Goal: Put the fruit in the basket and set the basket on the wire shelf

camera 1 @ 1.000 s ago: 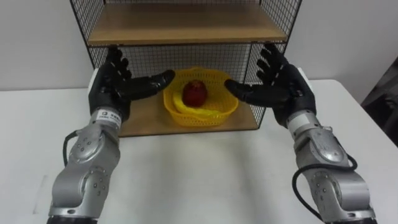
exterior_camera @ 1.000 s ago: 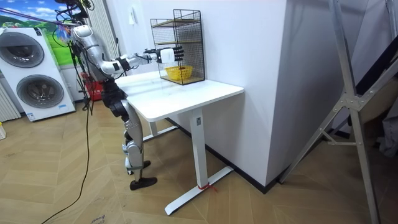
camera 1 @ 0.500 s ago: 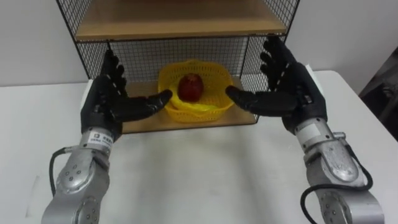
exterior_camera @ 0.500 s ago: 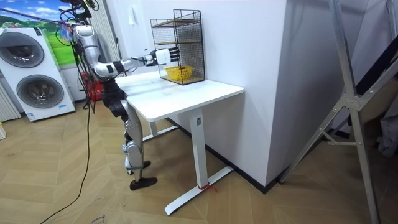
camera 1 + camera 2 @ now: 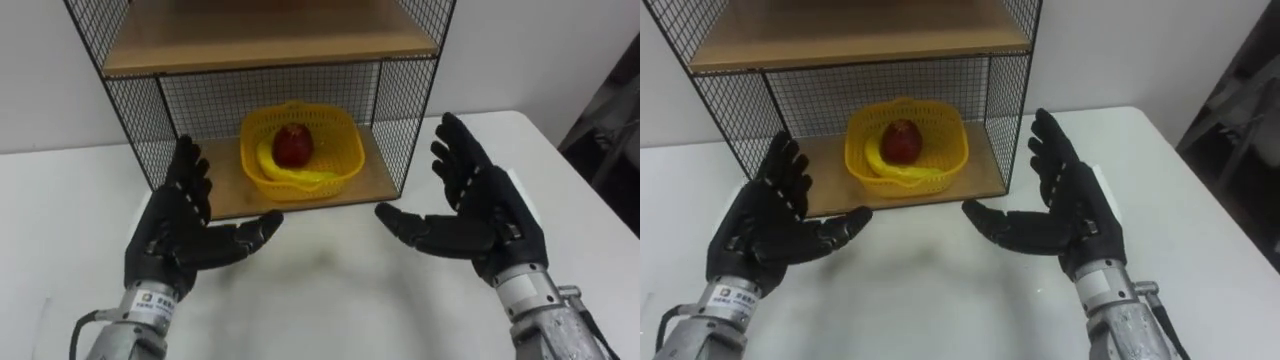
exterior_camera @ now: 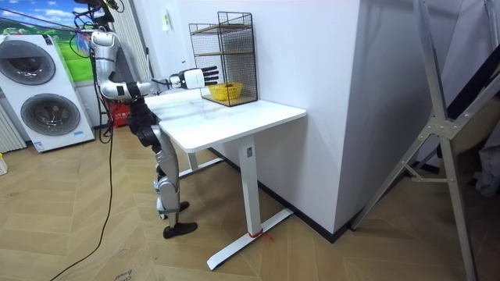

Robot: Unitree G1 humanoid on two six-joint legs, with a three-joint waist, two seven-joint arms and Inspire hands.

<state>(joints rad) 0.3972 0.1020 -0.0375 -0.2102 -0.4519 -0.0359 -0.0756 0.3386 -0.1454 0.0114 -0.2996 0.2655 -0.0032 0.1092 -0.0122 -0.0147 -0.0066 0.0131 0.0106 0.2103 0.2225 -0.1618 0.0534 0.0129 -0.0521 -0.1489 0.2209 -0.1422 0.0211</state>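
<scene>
One basket (image 5: 347, 152), one apple (image 5: 292, 145), one banana (image 5: 300, 178), one wire shelf (image 5: 260, 42).

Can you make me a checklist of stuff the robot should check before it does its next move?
1. Is the apple in the basket? ok.
2. Is the banana in the basket too? ok.
3. Is the basket on the lower board of the wire shelf? ok.
4. Is the left hand open, holding nothing, and in front of the shelf? ok.
5. Is the right hand open, holding nothing, and in front of the shelf? ok.
</scene>
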